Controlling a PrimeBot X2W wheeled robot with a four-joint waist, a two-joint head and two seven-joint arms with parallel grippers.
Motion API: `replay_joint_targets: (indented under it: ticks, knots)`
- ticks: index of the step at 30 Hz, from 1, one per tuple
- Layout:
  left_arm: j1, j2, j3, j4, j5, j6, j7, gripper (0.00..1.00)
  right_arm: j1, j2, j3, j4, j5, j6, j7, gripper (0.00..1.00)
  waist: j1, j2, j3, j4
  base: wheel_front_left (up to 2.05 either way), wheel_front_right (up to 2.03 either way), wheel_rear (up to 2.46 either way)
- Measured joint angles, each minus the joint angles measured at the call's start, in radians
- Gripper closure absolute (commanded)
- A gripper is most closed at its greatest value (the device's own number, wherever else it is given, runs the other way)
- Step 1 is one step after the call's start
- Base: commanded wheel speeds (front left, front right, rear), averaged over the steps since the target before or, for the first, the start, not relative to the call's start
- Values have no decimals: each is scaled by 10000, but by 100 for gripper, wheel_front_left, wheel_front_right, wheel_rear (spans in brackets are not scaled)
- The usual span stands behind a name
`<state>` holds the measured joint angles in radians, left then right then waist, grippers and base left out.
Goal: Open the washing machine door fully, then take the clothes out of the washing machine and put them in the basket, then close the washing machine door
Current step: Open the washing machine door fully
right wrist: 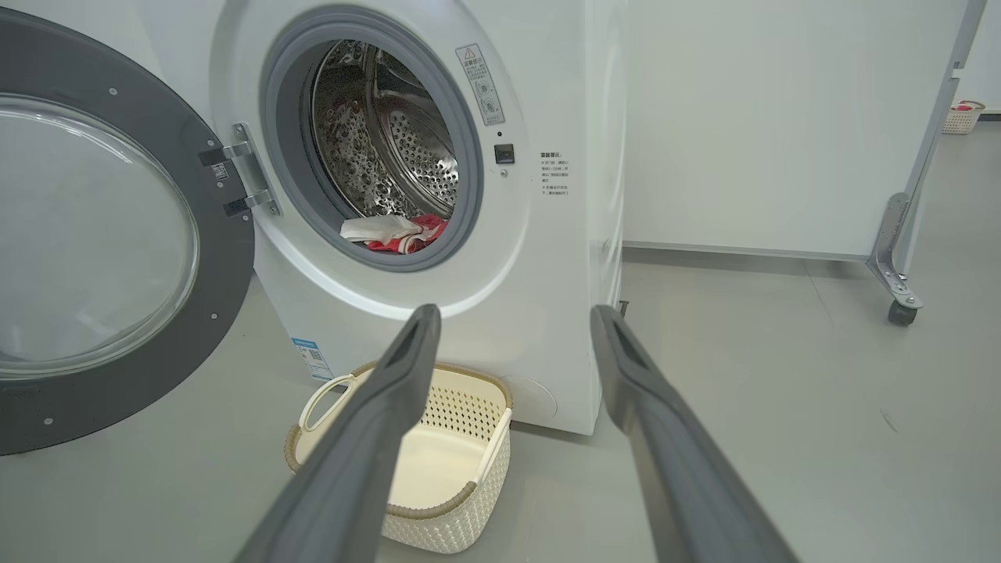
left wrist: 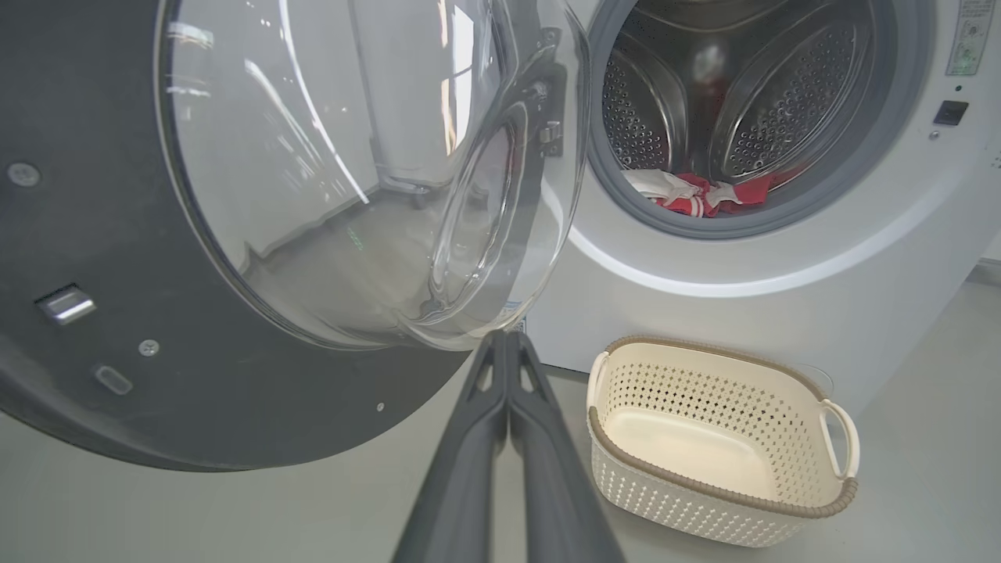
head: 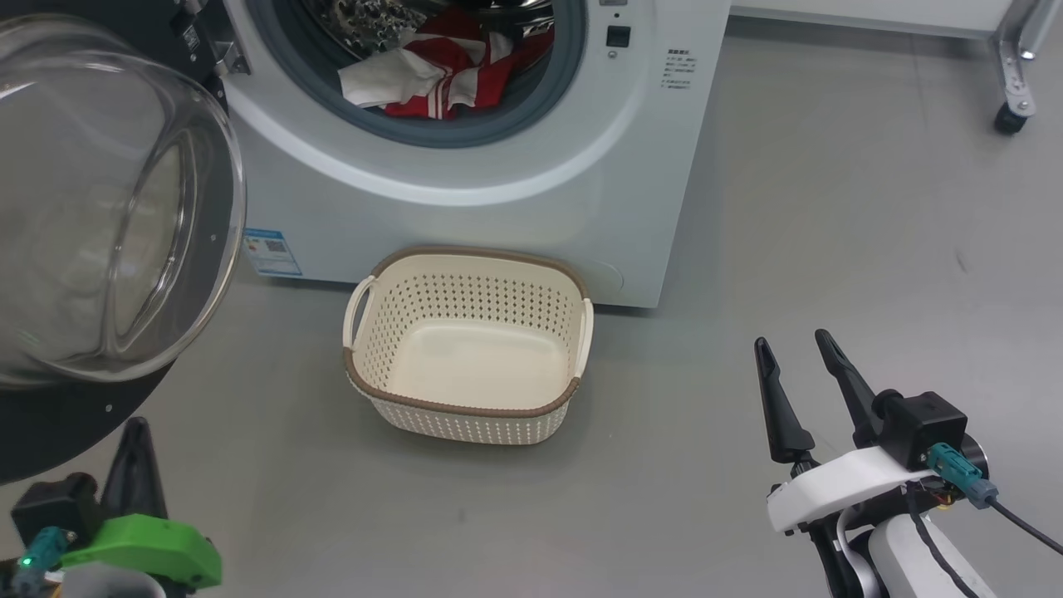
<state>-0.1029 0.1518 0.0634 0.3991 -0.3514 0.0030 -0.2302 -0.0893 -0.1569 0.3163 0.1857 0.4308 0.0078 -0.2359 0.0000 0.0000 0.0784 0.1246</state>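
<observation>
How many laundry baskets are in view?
2. One cream basket stands empty in front of the washing machine. A second basket sits far off beside the white partition, in the right wrist view. Others may be hidden.

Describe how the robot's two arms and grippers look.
Both grippers have long, dark, tapered fingers. The left gripper sits on a bright green mount; the right gripper on a white mount above a pale forearm. Each has a teal connector; a black cable leaves the right one.

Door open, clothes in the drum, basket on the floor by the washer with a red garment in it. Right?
No: the basket is empty, per the head view. The clothes lie in the washing machine drum; the door is open.
</observation>
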Motion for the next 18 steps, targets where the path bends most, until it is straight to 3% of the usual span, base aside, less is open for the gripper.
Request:
replay_joint_targets:
  ticks: [4, 18]
  knots:
    - [404, -420, -370, -209, 29, -6, 2, 100, 30, 69, 17, -4, 0, 0, -15, 0, 0, 0, -259, -417, 0, 0, 0]
    - [823, -713, -978, -1093, 84, -353, -12, 100, 374, 29, -199, -10, 4, -17, -46, 0, 0, 1, -589, -1157, 0, 0, 0]
